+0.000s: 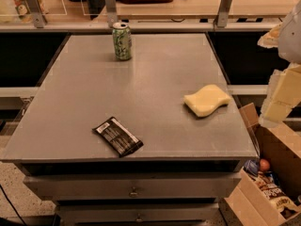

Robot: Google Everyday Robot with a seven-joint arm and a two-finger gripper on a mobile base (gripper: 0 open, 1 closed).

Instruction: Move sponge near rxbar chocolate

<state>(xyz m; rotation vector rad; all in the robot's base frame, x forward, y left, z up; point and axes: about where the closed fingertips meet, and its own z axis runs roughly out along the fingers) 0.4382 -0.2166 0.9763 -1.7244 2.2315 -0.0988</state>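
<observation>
i see the arm (290, 34) at the far right, angled down beyond the counter (141, 93), its jaws hanging off the right edge just beside the sponge (207, 100); i can't tell if they're apart or together. the sponge lies flat near that edge, well apart from the rxbar chocolate (118, 136) at front left.

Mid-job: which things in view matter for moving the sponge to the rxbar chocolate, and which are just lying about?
For the job: sponge, right side of the table; rxbar chocolate, front left; gripper, beyond the table's right edge, apart from the sponge.
Lying about: soda can, at the back; cardboard box of snacks, lower right.
</observation>
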